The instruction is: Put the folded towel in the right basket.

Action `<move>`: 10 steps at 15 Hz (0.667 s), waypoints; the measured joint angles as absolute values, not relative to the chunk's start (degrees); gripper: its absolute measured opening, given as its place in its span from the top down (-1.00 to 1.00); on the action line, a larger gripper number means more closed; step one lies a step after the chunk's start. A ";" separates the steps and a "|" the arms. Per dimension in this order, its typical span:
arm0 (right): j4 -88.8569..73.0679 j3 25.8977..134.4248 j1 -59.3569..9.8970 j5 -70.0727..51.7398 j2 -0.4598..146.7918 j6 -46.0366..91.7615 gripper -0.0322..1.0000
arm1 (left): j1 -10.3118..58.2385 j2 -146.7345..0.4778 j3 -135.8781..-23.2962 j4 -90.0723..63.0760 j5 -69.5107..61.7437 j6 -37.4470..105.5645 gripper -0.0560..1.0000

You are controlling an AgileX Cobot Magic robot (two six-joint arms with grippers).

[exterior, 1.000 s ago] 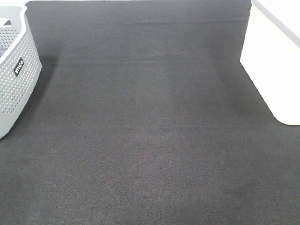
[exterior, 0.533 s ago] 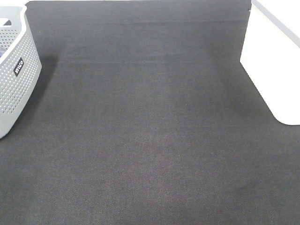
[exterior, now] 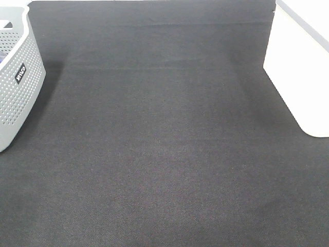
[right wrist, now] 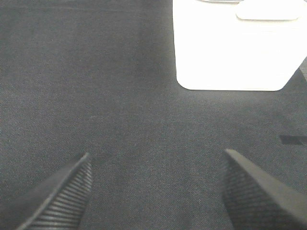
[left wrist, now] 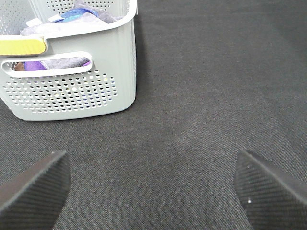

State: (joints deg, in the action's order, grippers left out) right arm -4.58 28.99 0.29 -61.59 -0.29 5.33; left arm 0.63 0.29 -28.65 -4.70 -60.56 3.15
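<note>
The white right basket (exterior: 303, 72) stands at the right edge of the black mat; it also shows in the right wrist view (right wrist: 235, 48). No folded towel lies on the mat. The grey perforated left basket (exterior: 15, 77) holds bunched purple, blue and grey cloth (left wrist: 72, 19), seen in the left wrist view. My left gripper (left wrist: 153, 191) is open and empty above the mat near the grey basket (left wrist: 72, 91). My right gripper (right wrist: 158, 191) is open and empty above the mat, short of the white basket. Neither gripper shows in the exterior view.
The black mat (exterior: 164, 144) covers the table between the two baskets. A yellow label (left wrist: 21, 46) sits on the grey basket's rim. A small dark mark (right wrist: 292, 139) lies on the mat near the white basket.
</note>
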 joint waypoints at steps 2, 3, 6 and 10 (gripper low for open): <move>-4.58 28.82 0.29 -61.54 -0.29 5.33 -0.42 | 0.63 0.29 -28.65 -4.70 -60.56 3.15 -0.77; -4.58 28.82 0.29 -61.54 -0.29 5.33 -0.42 | 0.63 0.29 -28.65 -4.70 -60.56 3.15 -0.77; -4.58 28.82 0.29 -61.54 -0.29 5.33 -0.42 | 0.63 0.29 -28.65 -4.70 -60.56 3.15 -0.77; -4.58 28.82 0.29 -61.48 -0.29 5.33 -0.42 | 0.63 0.29 -28.65 -4.70 -60.56 3.15 -0.77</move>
State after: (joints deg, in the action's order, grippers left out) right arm -4.58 28.82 0.29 -61.48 -0.29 5.33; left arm 0.63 0.29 -28.65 -4.70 -60.56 3.15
